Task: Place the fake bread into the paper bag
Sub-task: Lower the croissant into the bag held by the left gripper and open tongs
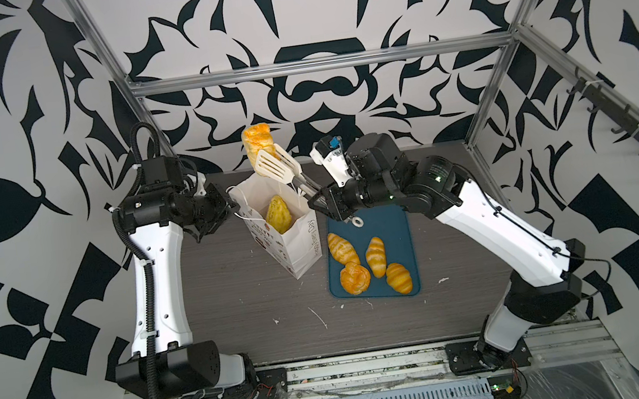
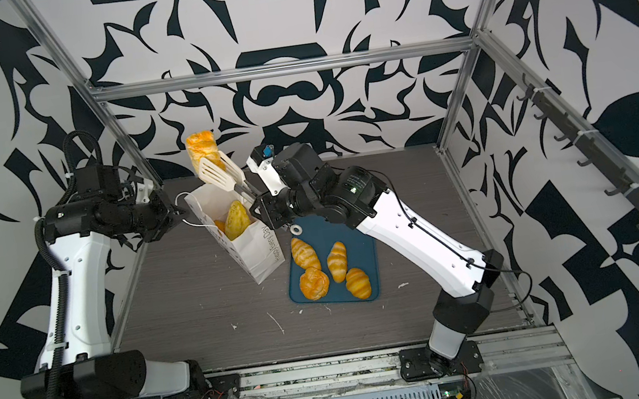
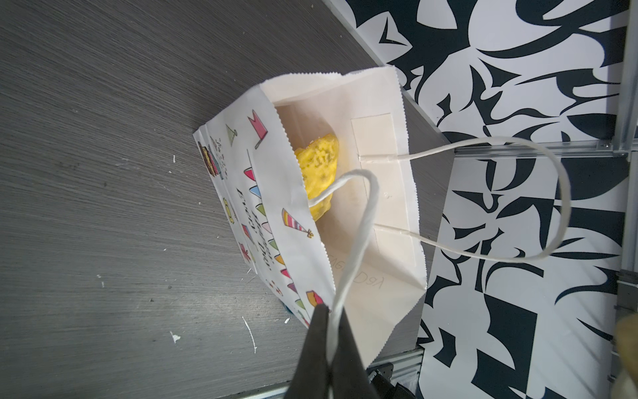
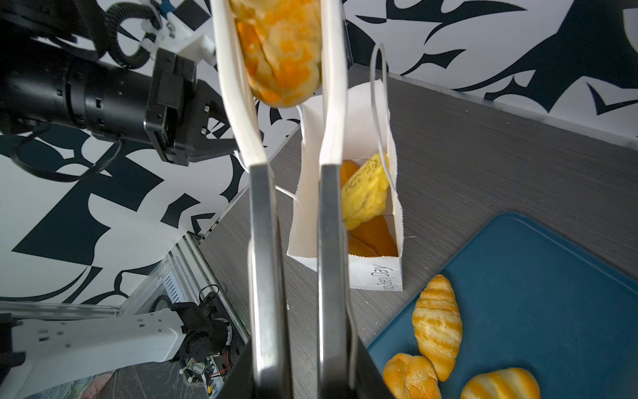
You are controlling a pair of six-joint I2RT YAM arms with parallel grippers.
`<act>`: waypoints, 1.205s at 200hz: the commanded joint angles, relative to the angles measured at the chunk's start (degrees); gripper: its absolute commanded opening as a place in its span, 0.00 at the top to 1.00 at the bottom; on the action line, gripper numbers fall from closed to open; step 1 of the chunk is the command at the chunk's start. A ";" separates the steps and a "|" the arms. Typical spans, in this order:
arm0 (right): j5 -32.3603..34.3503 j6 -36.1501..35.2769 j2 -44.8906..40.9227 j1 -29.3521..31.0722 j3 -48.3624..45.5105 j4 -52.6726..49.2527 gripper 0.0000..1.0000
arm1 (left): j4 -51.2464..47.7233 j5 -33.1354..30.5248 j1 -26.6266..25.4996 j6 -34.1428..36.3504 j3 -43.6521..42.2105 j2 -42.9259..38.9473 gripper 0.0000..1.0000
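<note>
The white paper bag (image 1: 295,250) (image 2: 258,254) stands open on the table. My left gripper (image 1: 236,211) (image 3: 333,311) is shut on one of its white cord handles (image 3: 359,221), beside the bag's mouth. My right gripper (image 1: 316,203) (image 4: 300,380) is shut on metal tongs (image 1: 278,168) (image 4: 262,241). Their white slotted ends pinch a golden braided piece of fake bread (image 1: 255,142) (image 2: 200,147) (image 4: 279,51) held above the far rim of the bag. A yellow pastry (image 1: 278,214) (image 3: 317,165) and orange pieces lie inside the bag.
A teal tray (image 1: 392,224) (image 4: 535,276) lies right of the bag with three croissants (image 1: 342,248) and a round bun (image 1: 355,278). Aluminium frame posts (image 1: 494,72) and patterned walls close the back and sides. White scraps (image 1: 318,318) dot the table front.
</note>
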 commanded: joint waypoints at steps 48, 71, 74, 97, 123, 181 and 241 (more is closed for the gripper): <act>-2.56 0.52 1.66 0.79 3.24 4.44 0.68 | -1.98 0.19 0.33 0.13 1.38 0.30 1.00; -2.60 1.02 3.09 0.78 3.53 3.24 0.68 | -2.02 0.19 0.48 0.11 1.40 0.29 1.00; -2.74 1.01 3.29 0.78 3.62 3.02 0.68 | -1.99 0.14 0.54 0.08 1.44 0.31 1.00; -2.82 1.41 5.00 0.73 4.91 1.29 0.68 | -1.91 0.28 0.52 0.13 1.61 0.37 1.00; -2.72 1.50 6.32 0.72 5.48 -0.29 0.68 | -1.91 0.40 0.57 0.02 1.77 0.56 1.00; -1.91 1.45 11.99 0.16 11.80 -7.71 0.69 | -1.98 0.36 0.59 -0.03 2.27 0.73 1.00; -1.05 2.62 15.00 -0.62 13.23 -11.32 0.70 | -2.17 -0.01 0.68 0.09 1.64 0.03 1.00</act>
